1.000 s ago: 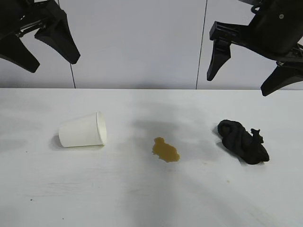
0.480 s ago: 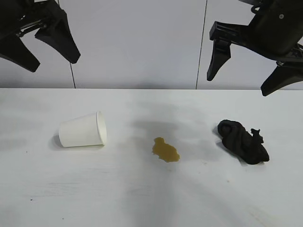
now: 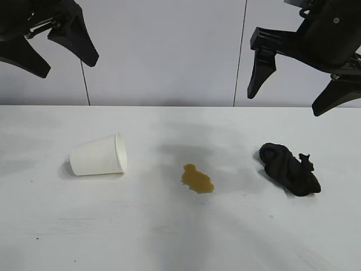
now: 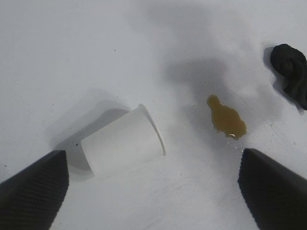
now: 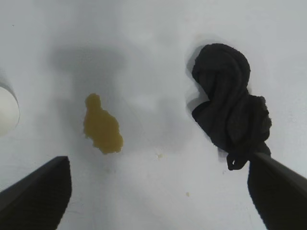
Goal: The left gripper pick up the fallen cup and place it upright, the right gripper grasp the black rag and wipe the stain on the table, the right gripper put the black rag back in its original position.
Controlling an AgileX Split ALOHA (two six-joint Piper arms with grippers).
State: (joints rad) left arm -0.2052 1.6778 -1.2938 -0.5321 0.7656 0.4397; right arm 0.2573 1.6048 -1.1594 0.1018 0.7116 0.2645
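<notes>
The cup [image 3: 98, 155] lies on its side on the table [image 3: 169, 237], left of the stain [image 3: 197, 179]; the left gripper [image 3: 48, 48] hangs above, spread wide and empty; it should descend squarely over the cup's wall, closing gently to avoid crushing.

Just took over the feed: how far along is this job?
Nothing is done yet. The cup lies on its side, the stain is unwiped, and the black rag sits untouched on the table. The left gripper and right gripper hang open above, holding nothing. Every step remains.
</notes>
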